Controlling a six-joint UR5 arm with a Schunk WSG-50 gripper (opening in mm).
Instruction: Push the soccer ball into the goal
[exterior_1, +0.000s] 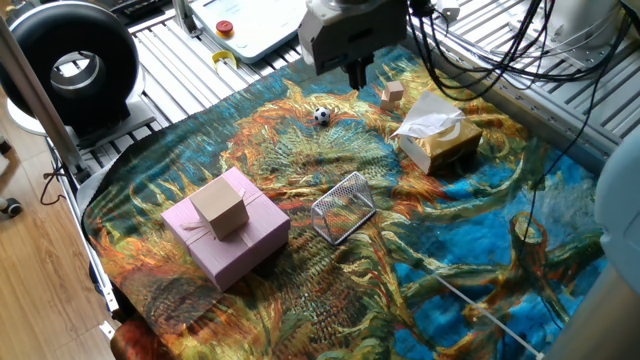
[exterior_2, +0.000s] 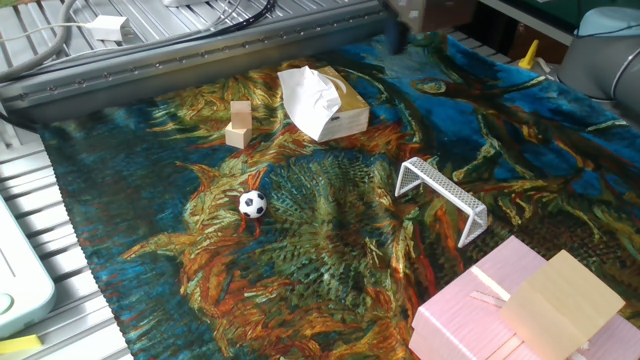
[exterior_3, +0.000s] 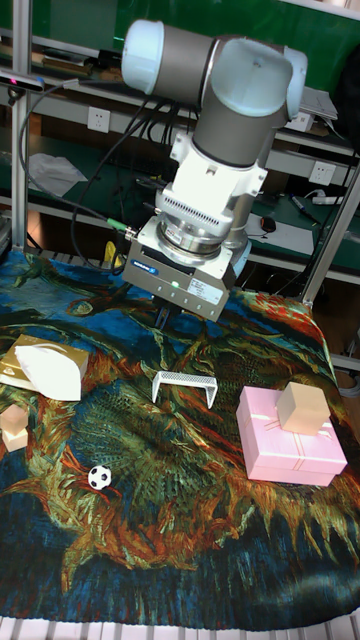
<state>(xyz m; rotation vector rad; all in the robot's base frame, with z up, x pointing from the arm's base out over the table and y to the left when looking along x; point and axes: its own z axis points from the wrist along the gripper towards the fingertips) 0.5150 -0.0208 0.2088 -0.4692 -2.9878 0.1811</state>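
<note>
The soccer ball (exterior_1: 321, 115) (exterior_2: 253, 204) (exterior_3: 99, 477) is a tiny white ball with black patches, resting on the patterned cloth. The goal (exterior_1: 343, 207) (exterior_2: 440, 195) (exterior_3: 184, 385), a small silver wire-mesh wedge, stands near the cloth's middle, well apart from the ball. My gripper (exterior_1: 355, 75) (exterior_3: 165, 318) hangs above the cloth well away from the ball, raised and not touching it. Its dark fingers sit pressed together with nothing between them. In the other fixed view the gripper (exterior_2: 397, 35) is only a blur at the top edge.
A pink gift box (exterior_1: 225, 240) (exterior_3: 290, 445) carries a small cardboard box (exterior_1: 220, 205) (exterior_3: 300, 408). A tissue box (exterior_1: 437, 138) (exterior_2: 322, 103) and tan wooden cubes (exterior_1: 392, 95) (exterior_2: 239, 125) lie near the ball's side. Metal slats border the cloth; cables hang by the arm.
</note>
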